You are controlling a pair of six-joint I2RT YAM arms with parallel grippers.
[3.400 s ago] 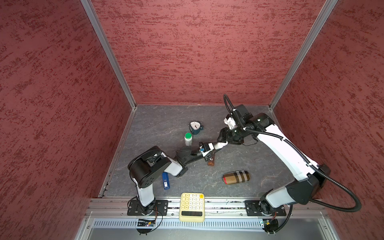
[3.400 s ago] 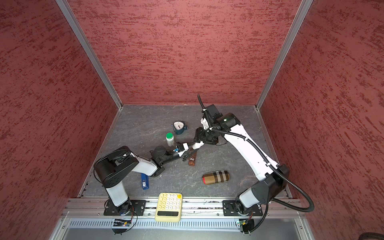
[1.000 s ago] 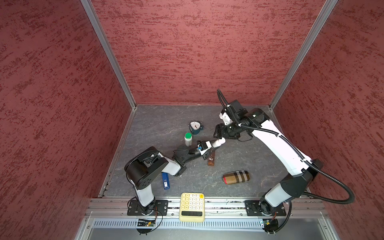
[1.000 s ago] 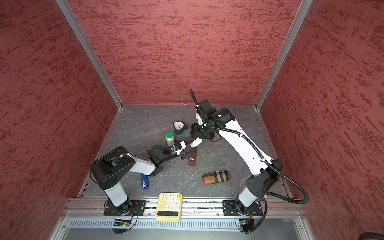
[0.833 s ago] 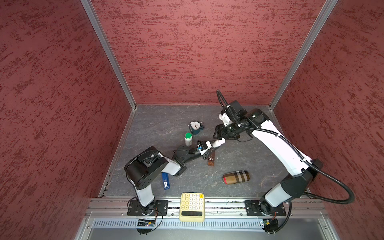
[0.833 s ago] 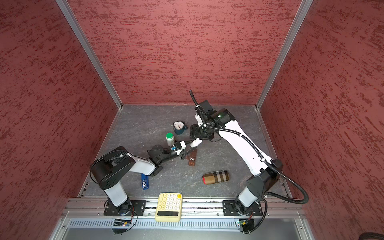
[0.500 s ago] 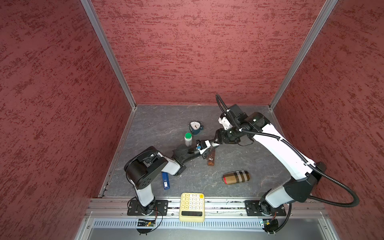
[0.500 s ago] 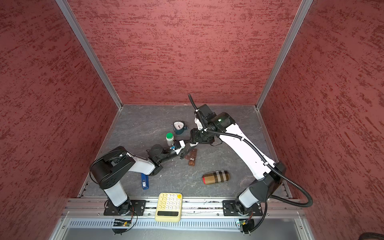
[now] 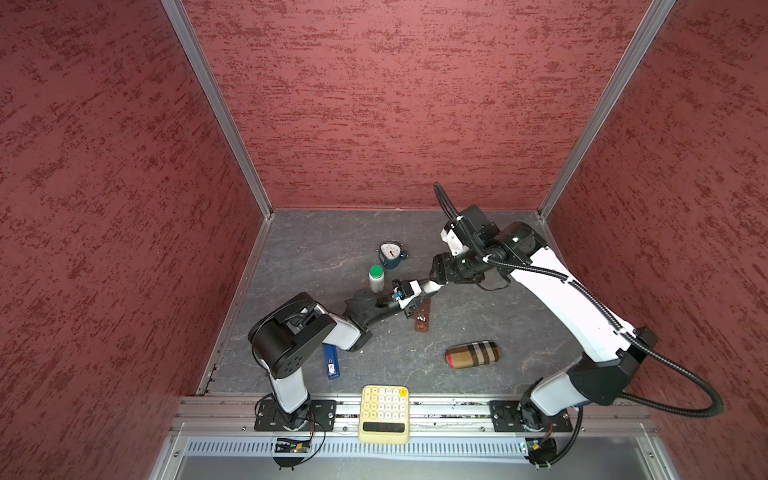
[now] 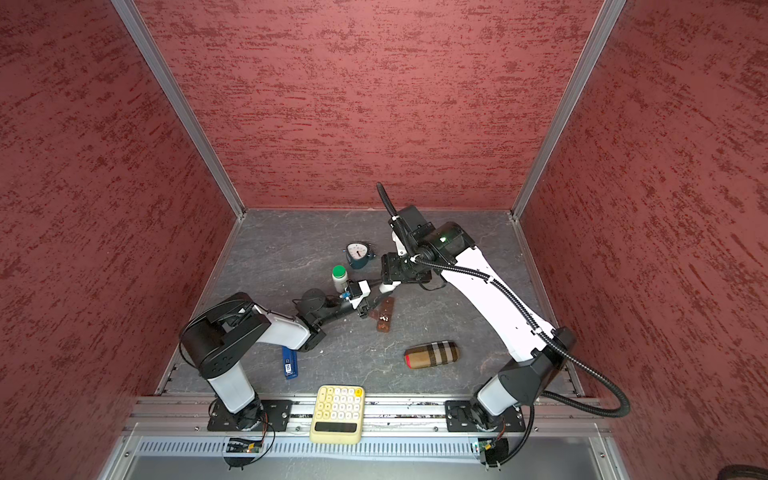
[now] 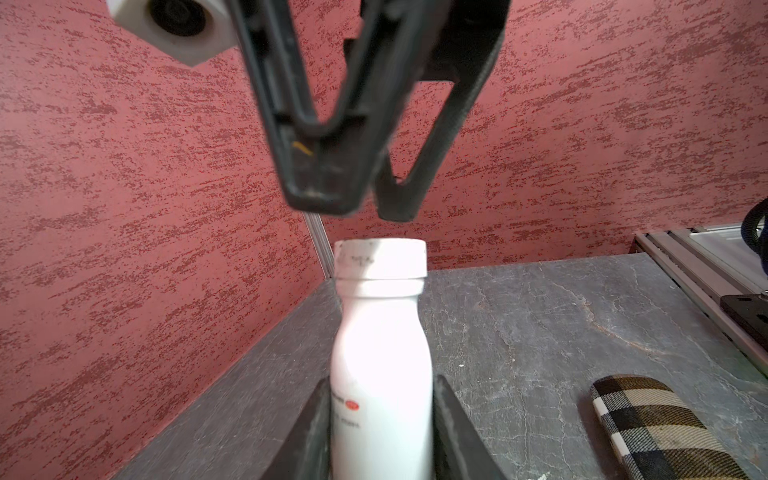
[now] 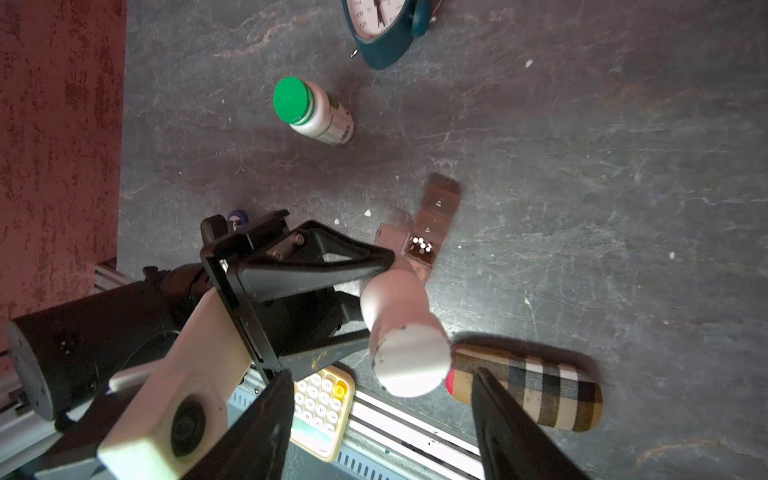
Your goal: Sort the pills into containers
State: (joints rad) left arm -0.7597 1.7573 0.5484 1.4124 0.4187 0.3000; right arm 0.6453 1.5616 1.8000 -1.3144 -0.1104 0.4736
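Our right hand (image 12: 381, 372) has realigned over the cap (image 11: 380, 266), spread and not touching it; our left hand (image 11: 381, 432) pinches the white bottle (image 11: 380, 365). The bottle is still capped, so pouring into the containers (image 12: 432, 224) must wait.

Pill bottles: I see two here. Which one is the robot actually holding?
The white-capped bottle, clamped in the jaws of the left gripper. The other, the green-capped bottle, stands free on the table near the clock, and nothing grips it.

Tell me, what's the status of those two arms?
Left fingers shut on white bottle. Right fingers open, at its cap. Pill strip nearby, one compartment open, white pills inside. Green-capped bottle stands apart.
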